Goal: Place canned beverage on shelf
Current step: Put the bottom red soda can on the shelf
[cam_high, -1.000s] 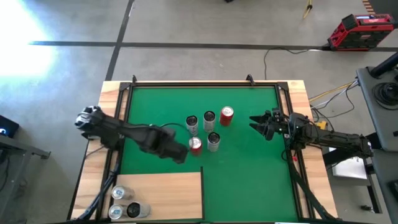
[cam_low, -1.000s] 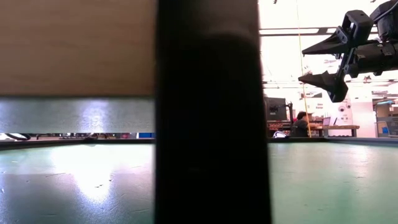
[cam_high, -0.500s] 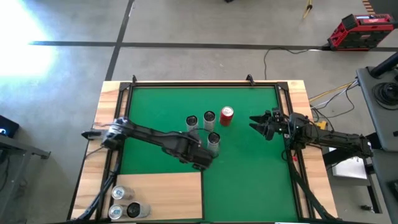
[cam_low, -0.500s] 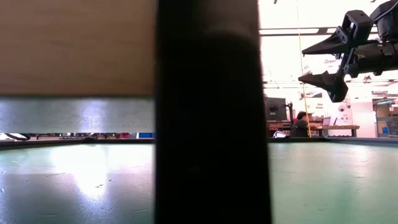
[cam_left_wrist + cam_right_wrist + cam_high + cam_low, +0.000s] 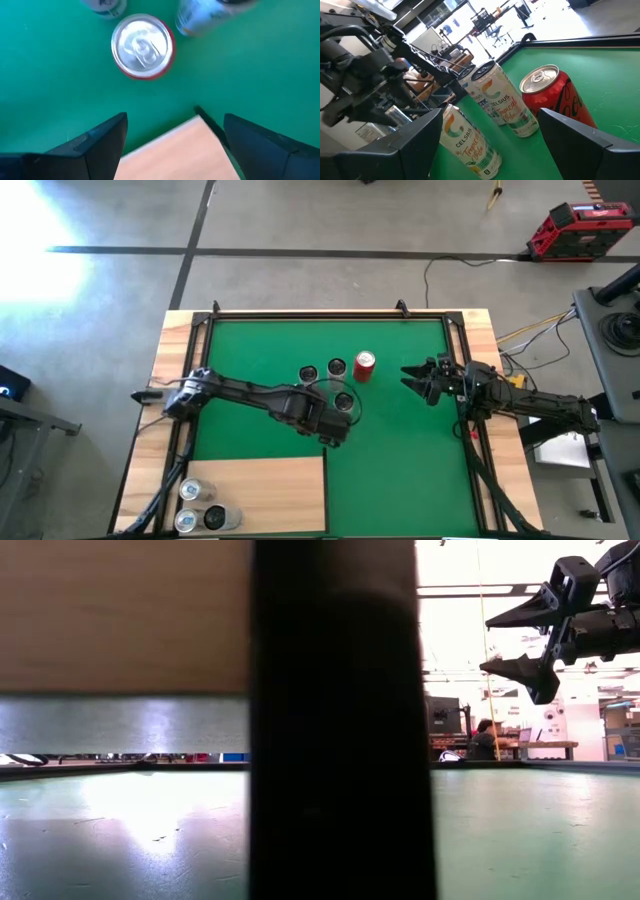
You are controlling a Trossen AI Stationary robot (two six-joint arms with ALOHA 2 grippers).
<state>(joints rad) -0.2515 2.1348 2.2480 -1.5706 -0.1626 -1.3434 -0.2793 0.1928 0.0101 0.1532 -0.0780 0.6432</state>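
Note:
Several canned beverages stand upright on the green mat: a red can (image 5: 365,367), two dark-topped cans (image 5: 308,372) (image 5: 336,367), and another can (image 5: 346,401) half under my left arm. My left gripper (image 5: 330,430) hangs open above the mat and points down. In its wrist view the left gripper (image 5: 175,120) is empty. A red can with a silver top (image 5: 142,46) stands on the mat beyond the fingertips. The shelf (image 5: 262,492), a pale wood panel at the near left, shows its corner (image 5: 192,142) below the fingers. My right gripper (image 5: 412,380) waits open at the right edge.
Three cans (image 5: 190,492) (image 5: 185,521) (image 5: 215,518) stand on the shelf's left end. The right wrist view shows a red can (image 5: 555,95) and three white Celsius cans (image 5: 505,105) (image 5: 470,142). A dark post (image 5: 335,720) blocks the low view. A black frame (image 5: 320,315) borders the mat.
My left gripper has travelled toward the table's right edge, the arm stretching out, and now hangs over the near side of the can group. It now covers the red can that stood free beside it in the high view. The cans have stayed in place.

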